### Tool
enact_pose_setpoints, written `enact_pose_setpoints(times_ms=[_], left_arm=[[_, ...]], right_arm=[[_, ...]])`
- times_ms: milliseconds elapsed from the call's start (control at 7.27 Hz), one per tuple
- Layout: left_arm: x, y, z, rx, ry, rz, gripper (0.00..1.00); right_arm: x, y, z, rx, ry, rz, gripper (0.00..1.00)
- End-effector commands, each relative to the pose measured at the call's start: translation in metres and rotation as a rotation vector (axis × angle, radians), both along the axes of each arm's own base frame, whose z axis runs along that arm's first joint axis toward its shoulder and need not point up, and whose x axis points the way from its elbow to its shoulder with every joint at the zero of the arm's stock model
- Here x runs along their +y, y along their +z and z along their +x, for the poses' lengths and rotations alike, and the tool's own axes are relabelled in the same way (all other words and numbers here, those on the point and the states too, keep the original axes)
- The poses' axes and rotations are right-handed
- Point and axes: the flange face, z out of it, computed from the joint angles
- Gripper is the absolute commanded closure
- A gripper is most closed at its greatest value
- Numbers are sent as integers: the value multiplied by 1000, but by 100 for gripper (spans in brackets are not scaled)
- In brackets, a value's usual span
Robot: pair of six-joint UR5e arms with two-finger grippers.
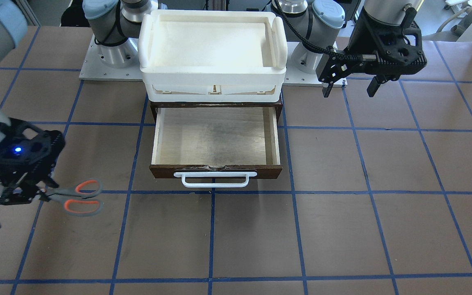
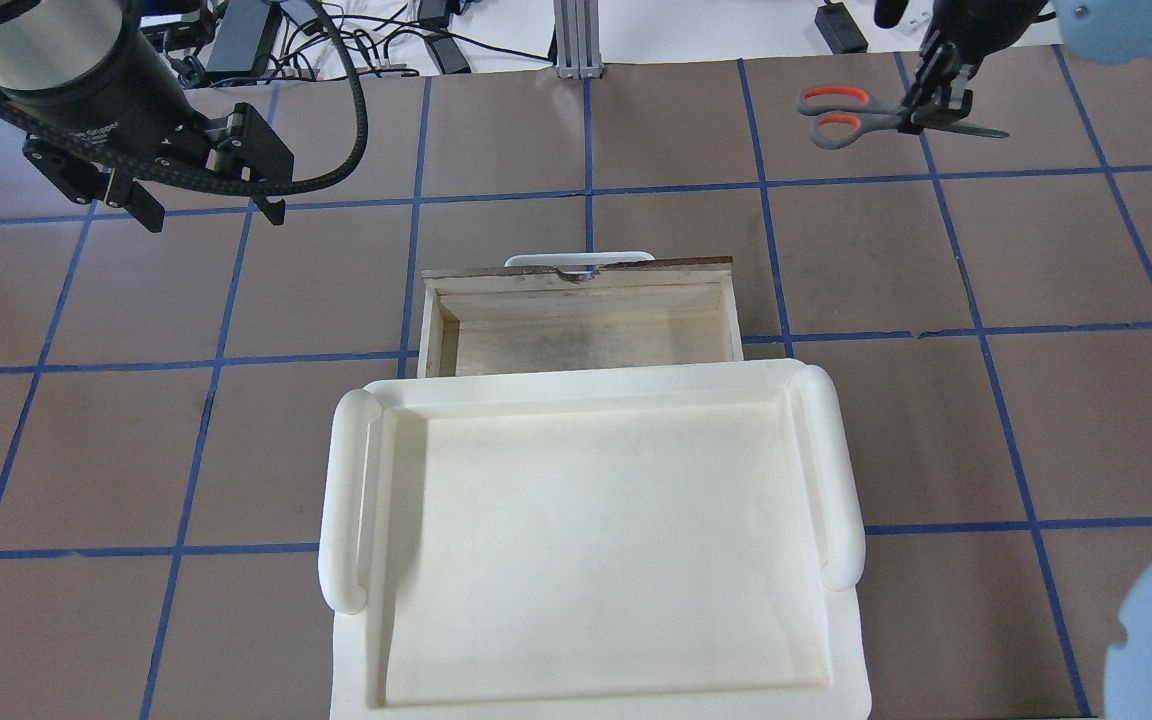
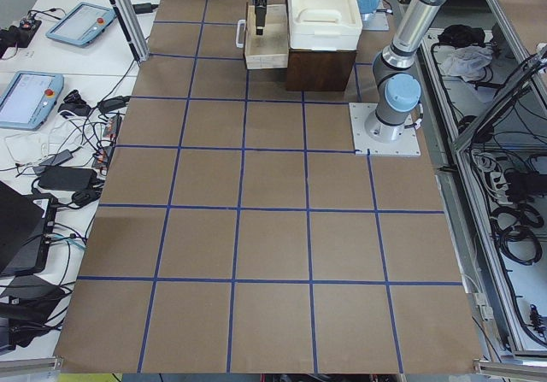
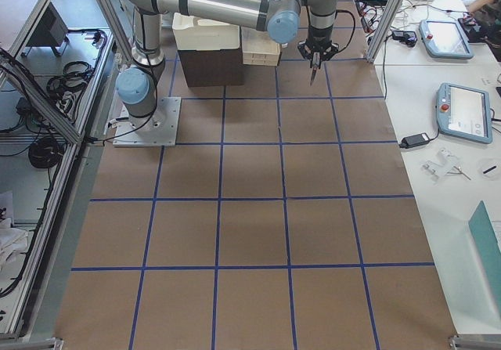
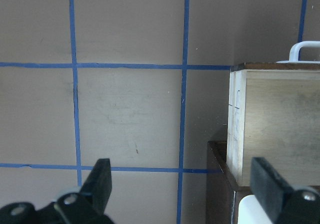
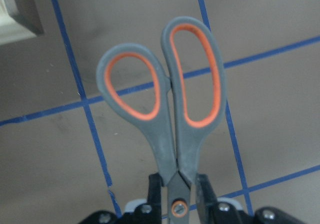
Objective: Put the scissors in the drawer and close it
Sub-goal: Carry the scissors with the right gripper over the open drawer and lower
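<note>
1. Exterior front-facing: at the view's left edge the right gripper pinches the scissors near their pivot. The grey-and-orange handles point toward the drawer but are well apart from it. The drawer is pulled out from under the white tray, with its plywood floor bare and its white bar handle facing the camera. The left gripper hangs beside the tray with its jaws spread, holding nothing.
2. Overhead exterior: the scissors sit roughly level in the right gripper's pinch, over the far right of the table and beyond the drawer front. The blade tips stick out past the fingers. The left gripper is above bare table to the left of the drawer, its fingers apart.
3. Exterior left: the left arm reaches in by the drawer and tray at the far end — too small to judge its jaws.
4. Exterior right: the right gripper points down, out past the drawer's front. The scissors are too small to make out.
5. Left wrist-mounted: both fingers stand wide apart, and the drawer's pale side wall is at the right.
6. Right wrist-mounted: the fingers clamp the scissors at the pivot screw — the loops point away, over the taped table.
</note>
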Motion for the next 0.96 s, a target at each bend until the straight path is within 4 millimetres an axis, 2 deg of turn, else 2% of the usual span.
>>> enact_pose_setpoints(times_ms=[0, 138, 412, 550, 688, 825], left_arm=[[0, 0, 0, 0, 0, 1, 0], [0, 0, 0, 0, -1, -1, 0], [0, 0, 0, 0, 0, 1, 0], [0, 0, 0, 0, 0, 1, 0], [0, 0, 0, 0, 0, 1, 0], [0, 0, 0, 0, 0, 1, 0]], right_arm=[[35, 14, 104, -16, 3, 15, 100], [52, 7, 149, -17, 28, 42, 100], [84, -6, 217, -15, 115, 70, 100], [100, -17, 239, -12, 155, 92, 100], [117, -38, 259, -11, 160, 125, 100], [128, -50, 272, -8, 187, 128, 100]])
